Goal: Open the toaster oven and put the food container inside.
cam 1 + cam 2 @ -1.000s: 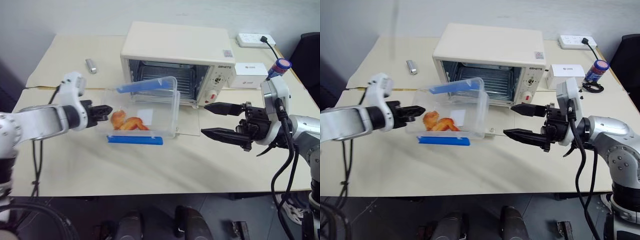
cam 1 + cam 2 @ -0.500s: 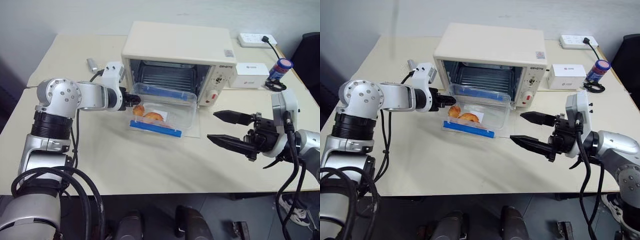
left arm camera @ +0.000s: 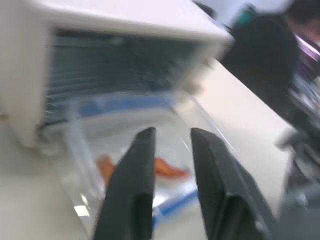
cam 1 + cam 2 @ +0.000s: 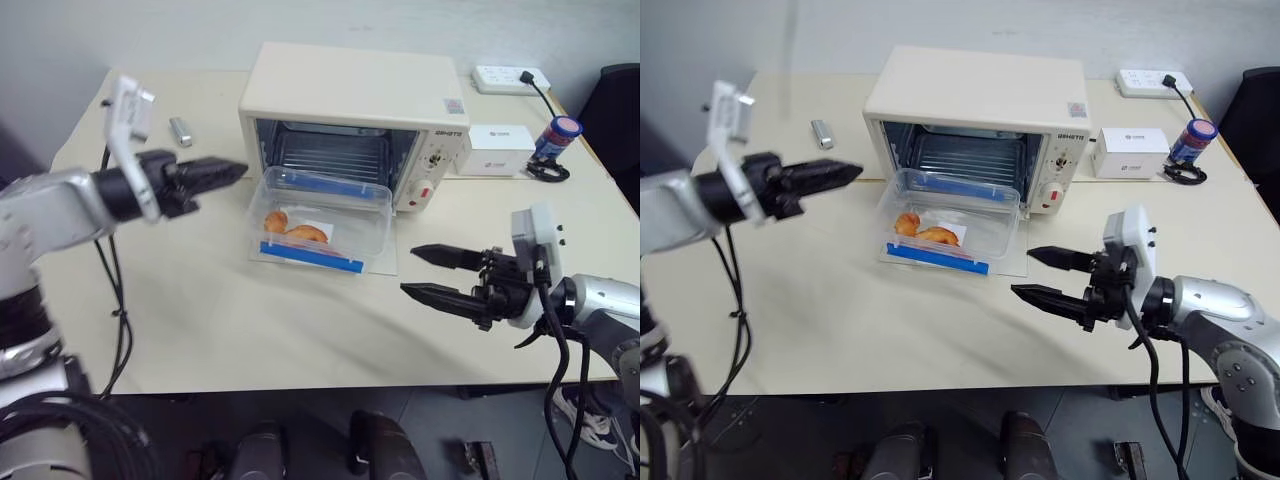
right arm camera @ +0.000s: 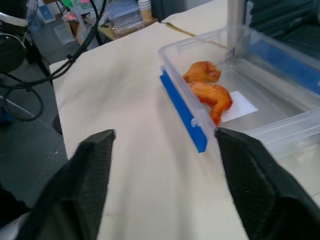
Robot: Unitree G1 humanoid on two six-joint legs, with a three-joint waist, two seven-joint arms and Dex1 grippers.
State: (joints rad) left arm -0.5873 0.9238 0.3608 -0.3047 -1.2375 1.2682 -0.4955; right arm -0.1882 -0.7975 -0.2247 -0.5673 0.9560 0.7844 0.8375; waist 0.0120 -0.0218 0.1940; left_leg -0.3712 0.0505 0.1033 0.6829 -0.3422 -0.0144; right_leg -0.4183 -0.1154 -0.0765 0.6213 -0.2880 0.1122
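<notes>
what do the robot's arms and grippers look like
Both arms are silver-grey metal with rounded joint housings and loose black cables hanging beside them. The left gripper and the right gripper each have two long, black, tapering fingers on a black base. A white, boxy camera module sits on each wrist.

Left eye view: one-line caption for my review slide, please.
Food container rests on the open toaster oven door, with both tools, left and right, clear of it.
</notes>
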